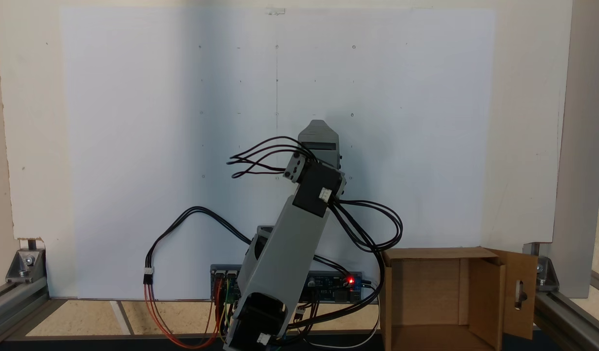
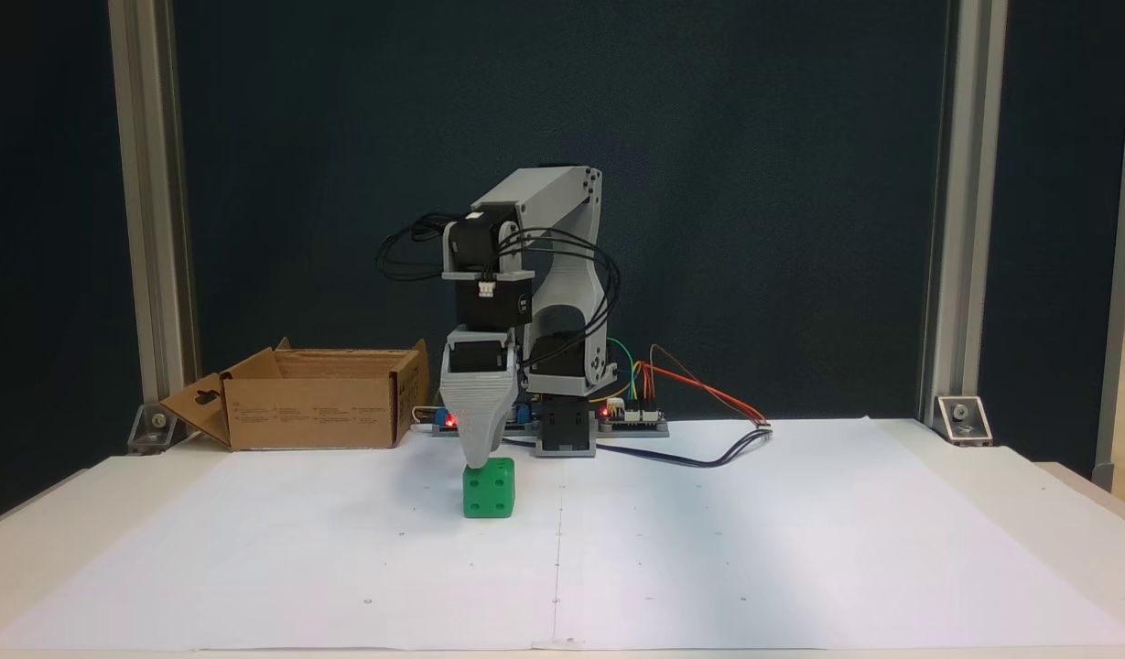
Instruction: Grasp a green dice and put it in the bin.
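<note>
Because the front fixed view reads cleanest from its left edge, I begin there: the bin (image 2: 319, 398), a brown cardboard box with its flaps open, sits at the back left of the white paper (image 2: 800, 549). Next comes my claw (image 2: 478, 458), pointing straight down with its tip at the top of the green dice (image 2: 489, 490), which rests on the paper well apart from the bin. Only one grey jaw shows, the other lying behind it, so I cannot tell whether I am spread or already pinching. Further right stand my base (image 2: 562, 403) and its cables (image 2: 708, 430). I judge this to be the grasp step, transport not yet begun. Next I need a sure squeeze on the cube's sides, a lift clear, then a swing left over the bin's open top.
</note>
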